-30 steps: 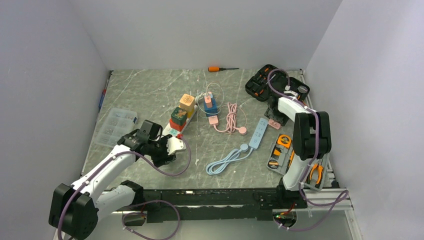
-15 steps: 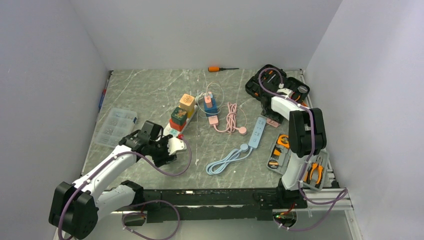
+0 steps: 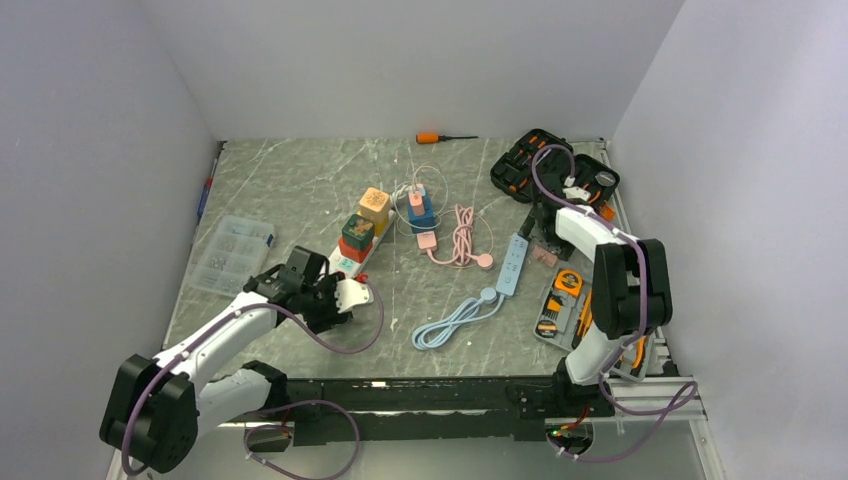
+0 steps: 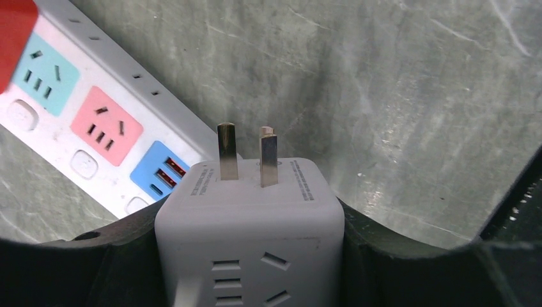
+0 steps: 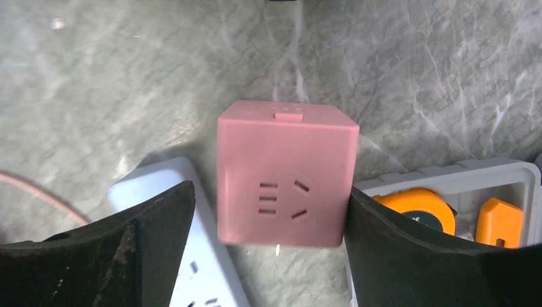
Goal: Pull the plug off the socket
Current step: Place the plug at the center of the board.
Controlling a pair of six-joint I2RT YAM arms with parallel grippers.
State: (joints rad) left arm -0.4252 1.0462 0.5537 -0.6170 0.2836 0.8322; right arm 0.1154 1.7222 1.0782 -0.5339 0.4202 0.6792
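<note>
My left gripper [image 3: 338, 297] is shut on a white cube plug [image 3: 351, 292], held just off the near end of the white socket strip [image 3: 343, 264]. In the left wrist view the plug [image 4: 249, 230] sits between my fingers [image 4: 396, 256], its three prongs [image 4: 228, 151] bare in the air above the strip [image 4: 96, 128]. My right gripper [image 3: 545, 240] is open and straddles a pink cube adapter [image 5: 284, 173] lying on the table beside a light blue socket strip [image 5: 185, 256]. There is a gap between the adapter and the left finger [image 5: 147, 236].
Tan, green and red cube plugs [image 3: 358, 231] stand on the white strip. A blue and pink adapter stack [image 3: 420, 208], pink cable [image 3: 462, 238], blue cable [image 3: 452, 318], black tool case [image 3: 550, 168], tool tray [image 3: 560, 300], clear box [image 3: 228, 252] and screwdriver [image 3: 440, 137] lie around.
The right arm swung toward the tool case and back, and now sits over the pink adapter. The left gripper with the white plug shifted slightly toward the white strip.
</note>
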